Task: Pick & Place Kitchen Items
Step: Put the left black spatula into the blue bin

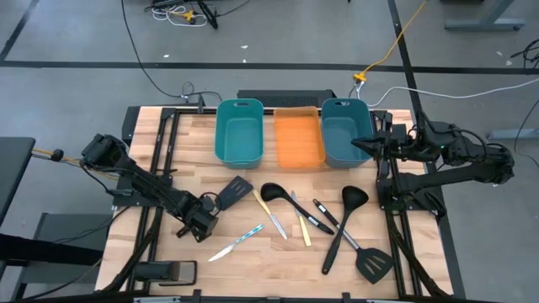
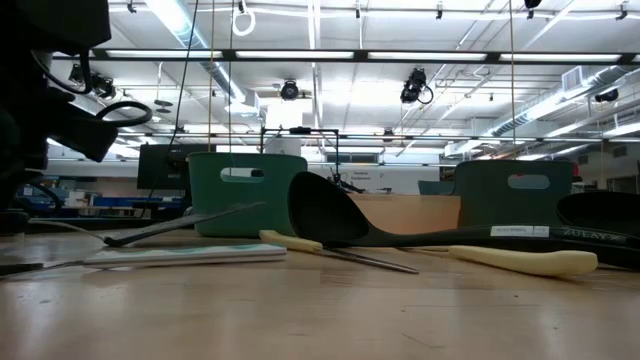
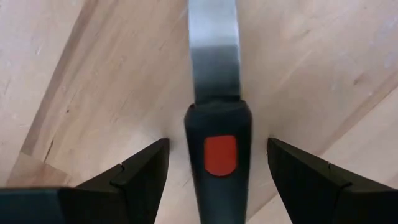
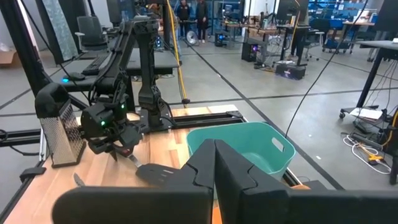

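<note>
While my left gripper (image 3: 217,163) is sitting low over the table (image 1: 168,252), its fingers (image 3: 140,168) are standing released on either side of the black spatula's handle (image 3: 219,155), not clenching it; the spatula (image 1: 229,192) is lying just ahead. My right gripper (image 4: 214,163) is hanging clenched, empty, above the right teal bin (image 1: 344,135).

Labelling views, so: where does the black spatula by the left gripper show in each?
High: black spatula left of centre.
Low: likely the slanted grey bar, left.
Left wrist: handle at centre.
Right wrist: lower left.
Shared landmark: the left gripper, open astride its handle.
</note>
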Controlling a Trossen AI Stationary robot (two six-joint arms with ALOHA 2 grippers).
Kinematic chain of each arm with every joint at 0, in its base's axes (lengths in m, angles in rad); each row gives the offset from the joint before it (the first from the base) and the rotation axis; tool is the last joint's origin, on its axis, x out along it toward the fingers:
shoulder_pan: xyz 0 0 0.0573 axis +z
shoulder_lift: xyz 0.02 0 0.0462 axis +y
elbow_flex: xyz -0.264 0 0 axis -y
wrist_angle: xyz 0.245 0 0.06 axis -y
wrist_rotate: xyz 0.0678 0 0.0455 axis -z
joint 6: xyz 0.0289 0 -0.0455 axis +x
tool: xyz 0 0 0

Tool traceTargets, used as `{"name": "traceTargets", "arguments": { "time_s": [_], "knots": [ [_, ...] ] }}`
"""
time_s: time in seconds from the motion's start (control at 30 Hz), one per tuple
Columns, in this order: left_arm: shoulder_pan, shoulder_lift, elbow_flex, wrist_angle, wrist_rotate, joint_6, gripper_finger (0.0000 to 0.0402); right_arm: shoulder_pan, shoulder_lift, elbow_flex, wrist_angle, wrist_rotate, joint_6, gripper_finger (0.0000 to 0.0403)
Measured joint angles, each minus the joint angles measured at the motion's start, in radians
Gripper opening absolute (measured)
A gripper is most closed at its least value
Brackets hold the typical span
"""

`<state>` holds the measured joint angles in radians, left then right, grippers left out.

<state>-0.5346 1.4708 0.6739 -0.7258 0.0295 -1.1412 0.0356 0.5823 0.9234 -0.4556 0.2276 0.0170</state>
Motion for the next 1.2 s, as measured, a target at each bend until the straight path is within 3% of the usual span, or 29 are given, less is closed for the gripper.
{"name": "traceTargets", "arguments": {
  "time_s": [1.2],
  "knots": [
    [0.000,0.001,-0.002,-0.009,0.021,-0.007,0.0186,0.000,0.000,0.000,-0.003,0.000,0.000,0.0007]
  ]
}}
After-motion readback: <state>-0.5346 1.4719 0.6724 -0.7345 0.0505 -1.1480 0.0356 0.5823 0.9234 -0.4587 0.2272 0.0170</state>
